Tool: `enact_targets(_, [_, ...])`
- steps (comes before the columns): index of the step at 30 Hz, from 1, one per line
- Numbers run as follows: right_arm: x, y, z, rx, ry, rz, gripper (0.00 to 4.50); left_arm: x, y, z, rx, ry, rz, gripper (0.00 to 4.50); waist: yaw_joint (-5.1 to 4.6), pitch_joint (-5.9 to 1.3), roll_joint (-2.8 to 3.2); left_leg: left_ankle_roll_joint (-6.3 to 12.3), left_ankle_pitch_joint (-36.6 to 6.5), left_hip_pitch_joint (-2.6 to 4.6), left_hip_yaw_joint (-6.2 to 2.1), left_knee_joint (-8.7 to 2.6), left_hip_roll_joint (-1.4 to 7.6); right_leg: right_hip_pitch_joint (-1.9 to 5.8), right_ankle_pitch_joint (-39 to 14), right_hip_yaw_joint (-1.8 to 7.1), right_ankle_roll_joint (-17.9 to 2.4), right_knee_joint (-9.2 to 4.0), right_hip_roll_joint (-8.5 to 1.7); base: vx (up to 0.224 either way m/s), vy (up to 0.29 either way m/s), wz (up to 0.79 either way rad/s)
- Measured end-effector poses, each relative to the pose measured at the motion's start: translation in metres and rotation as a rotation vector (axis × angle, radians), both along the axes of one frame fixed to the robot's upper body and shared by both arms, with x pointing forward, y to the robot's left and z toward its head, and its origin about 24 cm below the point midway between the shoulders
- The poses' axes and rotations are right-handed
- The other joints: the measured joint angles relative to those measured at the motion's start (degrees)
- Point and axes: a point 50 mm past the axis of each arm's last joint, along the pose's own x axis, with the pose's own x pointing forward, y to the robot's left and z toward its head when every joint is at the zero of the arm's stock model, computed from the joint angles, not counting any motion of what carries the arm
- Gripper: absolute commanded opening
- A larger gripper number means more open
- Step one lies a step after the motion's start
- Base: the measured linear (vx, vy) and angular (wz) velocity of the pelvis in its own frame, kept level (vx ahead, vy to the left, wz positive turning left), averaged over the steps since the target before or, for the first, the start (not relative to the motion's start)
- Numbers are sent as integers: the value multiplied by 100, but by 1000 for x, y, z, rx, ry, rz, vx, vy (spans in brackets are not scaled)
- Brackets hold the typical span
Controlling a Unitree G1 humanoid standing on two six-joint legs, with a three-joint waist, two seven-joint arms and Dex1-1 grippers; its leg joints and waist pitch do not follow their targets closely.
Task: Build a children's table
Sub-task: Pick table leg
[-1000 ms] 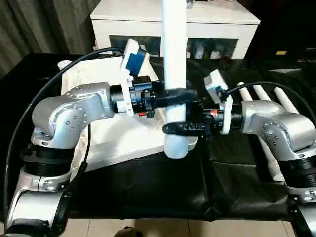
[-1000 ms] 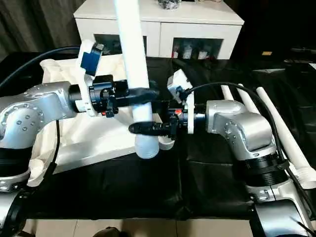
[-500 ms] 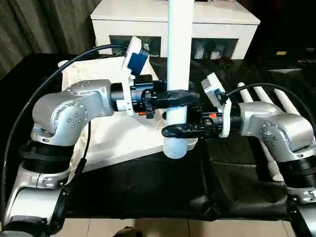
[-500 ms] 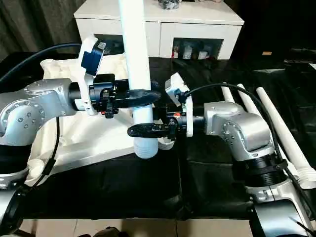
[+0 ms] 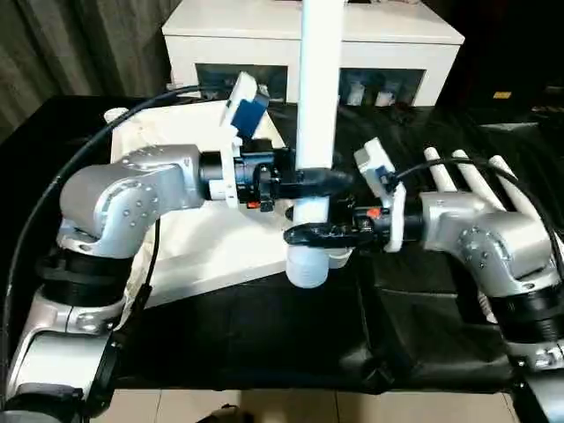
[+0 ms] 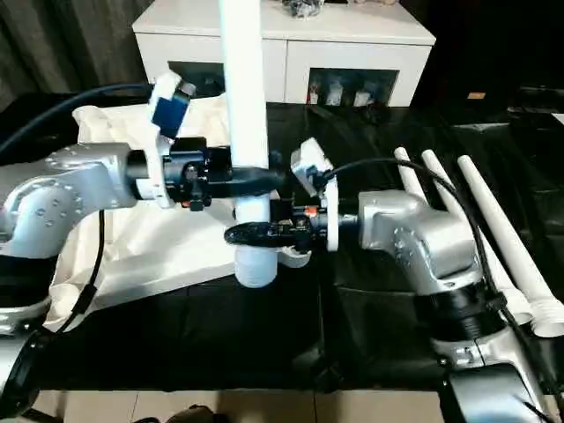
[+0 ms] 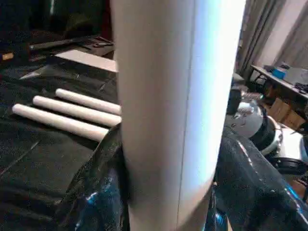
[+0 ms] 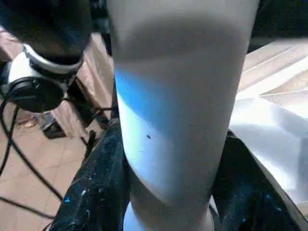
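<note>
At the near edge: my two silver forearms came in from either side over a work table [image 5: 264, 344] draped in black cloth.
Right claw [image 5: 310, 234]: I saw its black fingers wrapped round the lower part of an upright white leg [image 5: 317, 106], just above the threaded end; in the right wrist view a finger [image 8: 91, 192] lay along each side of the leg, so it was pinching the leg.
Left claw [image 5: 319, 179]: it sat just above the right one on the same leg, fingers round the shaft; in the left wrist view the dark pads [image 7: 96, 192] hugged both sides, so I read it as clamped on the leg too.
Held leg: it stood close to vertical, its lower end hanging just above the near edge of the tabletop [image 5: 211, 256].
Tabletop: white, lying flat on the cloth to my left of centre, behind and under the left forearm.
Spare legs [image 6: 467, 220]: three white legs lay side by side on the cloth to my right, well apart from the tabletop.
Farthest back: a white cabinet [image 5: 264, 40] with glass doors stood beyond the table.
</note>
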Motion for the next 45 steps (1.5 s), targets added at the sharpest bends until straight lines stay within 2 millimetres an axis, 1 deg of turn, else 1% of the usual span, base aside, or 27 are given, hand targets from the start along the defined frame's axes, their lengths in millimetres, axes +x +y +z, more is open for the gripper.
enact_targets(1, [0, -1, 0, 4, 0, -11, 187, 1, 0, 0, -2, 0, 14, 309, 1, 0, 0, 0, 0, 0, 0, 0, 0, 0, 0, 0, 0, 0, 0, 0, 0, 0])
enact_targets(4, [2, -3, 0, 18, 7, -47, 187, 8, 3, 1, -31, 7, 61, 348, 6, 0, 2, -1, 0, 0, 0, 0, 0, 0, 0, 0, 0, 0, 0, 0, 0, 0])
enact_targets(5, [4, -4, 1, 22, 8, -72, 186, 12, 4, 2, -54, 12, 82, 352, 10, 1, 3, -1, 1, 0, 0, 0, 0, 0, 0, 0, 0, 0, 0, 0, 0, 0])
enact_targets(7, [7, -7, 2, 35, 8, -125, 186, 20, 8, 8, -106, 5, 140, 370, 9, 0, 5, -2, 1, 0, 0, 1, 0, 0, 2, 0, -4, 0, 0, 0, 0, 0])
enact_targets(8, [9, -9, 2, 41, 12, -153, 186, 24, 10, 12, -136, 0, 175, 370, 4, -1, 6, -2, 1, 0, 0, 1, 0, 0, 3, 0, -4, 0, 0, 0, 0, 0])
enact_targets(9, [11, -10, 0, 44, 21, -178, 186, 28, 15, 16, -165, -11, 215, 383, 2, -1, 8, -2, 1, 1, 0, 0, 0, 0, 3, 0, -5, 0, 0, 0, 0, 0])
enact_targets(10, [13, -11, -2, 49, 33, -202, 186, 31, 20, 19, -192, -18, 249, 383, -1, -2, 10, -2, 1, 2, 0, 0, 0, 0, 3, 0, -5, 0, 0, 0, 0, 0])
enact_targets(11, [15, -12, -4, 50, 43, -221, 186, 34, 25, 22, -217, -27, 288, 398, -2, 0, 14, -3, 1, 1, 0, 0, 0, -1, 3, -1, -5, 0, 0, 0, 0, 0])
enact_targets(12, [17, -14, -4, 58, 46, -244, 186, 37, 33, 24, -242, -26, 334, 403, -5, 2, 24, -3, 2, 1, 0, 0, 0, -1, 3, 0, -5, 0, 0, 0, 0, 0])
enact_targets(15, [23, -21, -4, 97, 70, -330, 186, 40, 45, 27, -316, -13, 389, 404, -5, 3, 26, -3, 1, -3, 0, -1, 0, -3, 3, -2, -5, -2, 0, 0, 0, 0])
enact_targets(17, [29, -23, -5, 139, 114, -379, 185, 42, 53, 29, -350, -26, 445, 404, -5, 4, 28, -3, 1, -3, -1, 0, 0, -3, 3, -2, -5, -2, 0, 0, 0, 0])
enact_targets(18, [33, -25, -3, 181, 150, -411, 185, 45, 58, 29, -350, -41, 500, 404, -9, 7, 33, -3, 1, -3, 0, 0, 0, -4, 3, -2, -5, -2, 0, 0, 0, 0])
enact_targets(19, [34, -28, -1, 212, 175, -431, 185, 47, 63, 26, -309, -74, 556, 404, -3, 7, 36, -3, 1, -3, 0, -1, 0, -3, 3, -2, -5, -3, 0, 0, 0, 0])
enact_targets(20, [36, -31, 1, 229, 183, -444, 185, 48, 68, 22, -280, -86, 595, 404, 4, 4, 40, -3, 1, -3, 0, -1, 0, -2, 3, -2, -5, -5, 0, 0, 0, 0])
enact_targets(21, [36, -35, 3, 254, 202, -452, 185, 49, 73, 15, -206, -115, 647, 404, 9, 4, 40, -3, 1, -3, -1, -3, 0, -2, 3, -2, -4, -7, 0, 0, 0, 0])
enact_targets(23, [36, -38, 4, 276, 218, -459, 185, 51, 76, 0, -128, -116, 683, 404, 16, 5, 40, -3, 1, -5, -1, -4, 0, -2, 3, -2, -4, -10, 0, 0, 0, 0])
enact_targets(24, [36, -38, 4, 309, 259, -454, 185, 50, 77, -13, 13, -184, 703, 404, 9, -1, 49, -3, 1, -3, -1, -7, 0, 0, 4, -2, -3, -20, 0, 0, 0, 0])
enact_targets(25, [36, -39, 6, 343, 287, -453, 185, 47, 76, -26, 109, -225, 693, 404, 1, -7, 64, -2, 1, -3, 0, -15, 0, 4, 12, -1, 12, -38, 0, 0, 0, 0])
enact_targets(26, [36, -41, 8, 369, 304, -458, 185, 44, 72, -42, 186, -239, 667, 404, 6, -4, 75, -2, 1, -7, 2, -19, 0, 5, 19, -1, 22, -47, 0, 0, 0, 0])
enact_targets(27, [37, -43, 11, 400, 320, -465, 185, 39, 65, -63, 264, -228, 621, 404, 13, -2, 77, -3, 2, -11, 3, -20, 0, 2, 21, -2, 26, -48, 0, 0, 0, 0])
enact_targets(28, [38, -44, 13, 425, 335, -465, 185, 34, 59, -78, 316, -227, 580, 404, 15, -2, 77, -5, 3, -11, 3, -22, 0, 2, 21, -3, 26, -50, 0, 0, 0, 0])
enact_targets(30, [38, -45, 18, 471, 357, -465, 185, 26, 48, -99, 385, -225, 505, 404, 13, -1, 79, -18, 10, -13, 3, -31, 0, -4, 21, -5, 26, -49, 0, 0, 0, 0])
enact_targets(33, [39, -49, 25, 530, 389, -471, 185, 15, 32, -113, 433, -295, 406, 404, 15, -2, 85, -29, 17, -7, 3, -48, 0, -6, 22, -7, 26, -48, 0, 0, 0, 0])
enact_targets(36, [39, -52, 26, 547, 402, -476, 185, 11, 24, -120, 454, -325, 357, 404, 0, -3, 88, -44, 26, -5, 3, -56, 2, -14, 22, -8, 26, -37, 0, 0, 0, 0])
enact_targets(39, [38, -52, 26, 547, 420, -481, 185, 8, 23, -124, 468, -337, 336, 404, -9, -9, 107, -53, 32, -4, 3, -60, 2, -21, 22, -7, 26, -28, 0, 0, 0, 0])
enact_targets(45, [38, -54, 26, 559, 445, -495, 185, 4, 23, -130, 495, -340, 301, 404, -8, -15, 127, -58, 35, -5, 3, -63, 4, -34, 21, -6, 27, -11, 1, 0, 0, 0])
